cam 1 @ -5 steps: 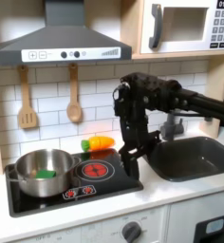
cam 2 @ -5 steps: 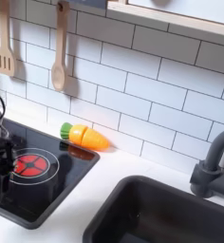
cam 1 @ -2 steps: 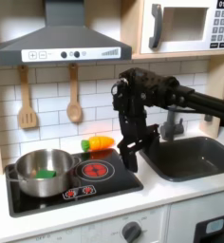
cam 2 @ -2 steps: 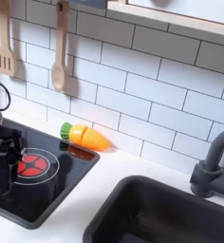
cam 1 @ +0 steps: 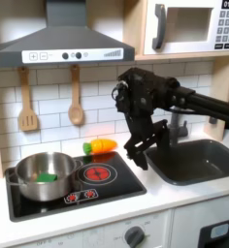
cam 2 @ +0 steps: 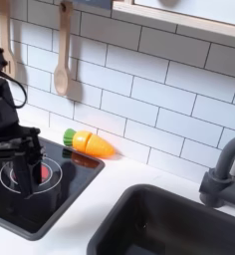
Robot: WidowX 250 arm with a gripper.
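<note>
- The sink (cam 1: pixel 199 163) is one of the biggest things on the counter. It lies on the first exterior view's right with its faucet (cam 1: pixel 177 126) behind it, and nothing about it has changed.
- The stove (cam 1: pixel 112 190) lies just beside the sink. Its red burner (cam 2: pixel 8 177) now shows partly behind the claw in the second exterior view, whereas a second ago it lay in plain sight.
- The gripper (cam 1: pixel 136 155) has lifted a little off the stove's right side over the last second and tilted. In the second exterior view the gripper (cam 2: pixel 30 164) has come further in from the second exterior view's left edge.
- Its fingers stand apart with nothing between them, so the claw is released and empty. It hangs to the right of the burner and appears to touch nothing.
- The pot (cam 1: pixel 19 170) sits on the stove's left burner in the first exterior view, well apart from the claw and unmoved.
- The carrot (cam 1: pixel 102 146) is the thing nearest the claw. It lies on its side on the counter against the tiled wall, just behind the stove.
- In the second exterior view the carrot (cam 2: pixel 93 143) rests exactly where it was a second ago, near the fingers but clear of them. The rise has therefore carried nothing with it.
- A small green piece (cam 1: pixel 48 177) lies inside the pot.
</note>
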